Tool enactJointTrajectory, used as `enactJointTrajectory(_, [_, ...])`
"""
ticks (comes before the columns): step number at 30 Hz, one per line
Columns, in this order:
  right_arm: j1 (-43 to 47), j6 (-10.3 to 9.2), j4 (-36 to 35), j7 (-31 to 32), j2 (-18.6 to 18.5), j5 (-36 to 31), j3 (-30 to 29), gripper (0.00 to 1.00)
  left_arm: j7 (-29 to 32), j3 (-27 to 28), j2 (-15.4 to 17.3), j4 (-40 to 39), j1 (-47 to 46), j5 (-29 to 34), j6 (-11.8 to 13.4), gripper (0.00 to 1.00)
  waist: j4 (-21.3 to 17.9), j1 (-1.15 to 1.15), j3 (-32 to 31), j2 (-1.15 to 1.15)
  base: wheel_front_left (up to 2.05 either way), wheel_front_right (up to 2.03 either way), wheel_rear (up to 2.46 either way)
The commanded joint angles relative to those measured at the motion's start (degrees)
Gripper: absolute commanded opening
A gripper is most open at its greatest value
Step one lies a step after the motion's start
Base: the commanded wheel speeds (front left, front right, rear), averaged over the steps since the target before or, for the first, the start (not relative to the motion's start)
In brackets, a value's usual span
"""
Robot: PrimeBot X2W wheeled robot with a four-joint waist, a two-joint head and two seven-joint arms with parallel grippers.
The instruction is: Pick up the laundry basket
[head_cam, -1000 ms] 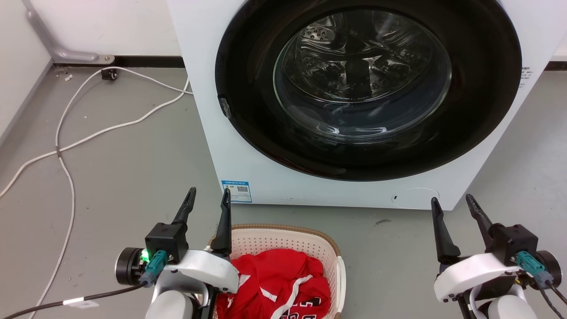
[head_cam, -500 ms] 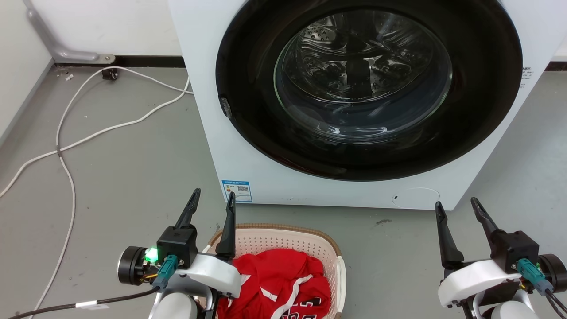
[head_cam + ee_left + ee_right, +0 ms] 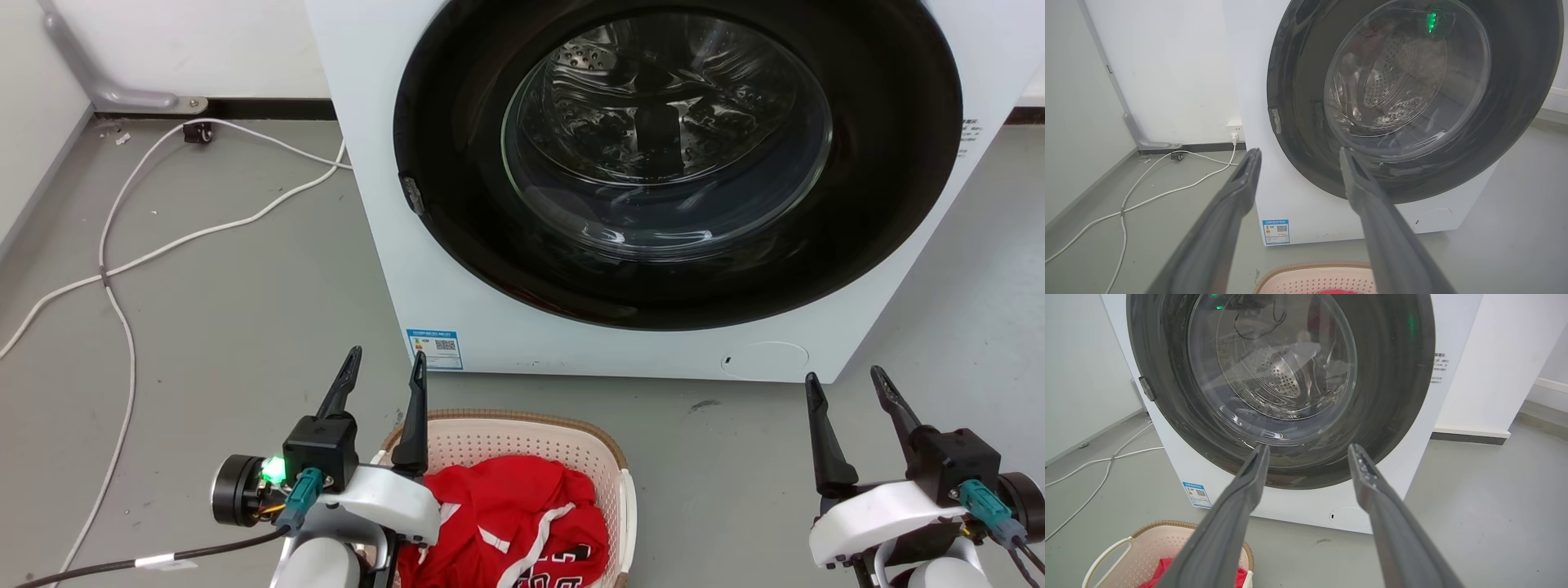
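Note:
The laundry basket [image 3: 522, 441] is cream plastic with a brown woven rim and stands on the floor at the bottom centre of the head view, holding red clothing [image 3: 514, 523]. Its far rim [image 3: 1314, 267] shows at the bottom of the left wrist view. In the right wrist view the basket [image 3: 1147, 547] sits at lower left with a white handle [image 3: 1106, 553]. My left gripper [image 3: 385, 366] is open above the basket's left end, empty. My right gripper [image 3: 845, 385] is open at lower right, well clear of the basket.
A white washing machine [image 3: 457, 269] with a closed round dark door [image 3: 669, 155] stands just behind the basket. White cables [image 3: 122, 261] trail over the grey floor at left. A wall [image 3: 33, 147] runs along the far left.
The head view has shifted slightly. Both grippers stay open and hold about the same places.

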Motion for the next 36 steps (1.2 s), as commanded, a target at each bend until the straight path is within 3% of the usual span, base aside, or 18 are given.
enactJointTrajectory(1, [0.42, -0.02, -0.16, -0.29, 0.10, 0.25, 0.05, 1.00, -0.30, 0.01, 0.05, 0.03, -0.38, -0.05, 0.28, 1.00, 0.01, 0.00, 0.05, 0.00, 0.00, 0.00, 0.00])
enactJointTrajectory(9, [-0.39, -0.02, 0.69, 0.10, 0.11, 1.57, 0.89, 1.00, -0.31, 0.55, 0.04, -0.06, -0.91, 0.29, 0.78, 1.00, 0.03, 0.00, 0.97, 0.00, 0.00, 0.00, 0.00])
enactJointTrajectory(19, [-4.83, -0.02, 6.16, 1.59, 0.11, 4.28, 6.44, 1.00, -0.30, 4.10, 0.59, 2.12, -3.30, 0.72, 0.72, 1.00, 0.72, 0.00, 5.61, 0.00, 0.00, 0.00, 0.00])
enactJointTrajectory(28, [-9.70, -0.02, 13.72, 1.97, 0.09, 6.49, 10.86, 1.00, -0.24, 7.13, 2.24, 8.05, -6.84, -0.17, -0.52, 1.00, 1.07, 0.00, 10.70, 0.00, 0.00, 0.00, 0.00])
enactJointTrajectory(36, [-15.55, -0.02, 23.23, 4.02, 0.09, 10.00, 14.75, 1.00, -0.19, 7.89, 3.98, 20.07, -12.45, -1.74, -3.40, 1.00, 0.33, 0.00, 16.67, 0.00, 0.00, 0.00, 0.00])
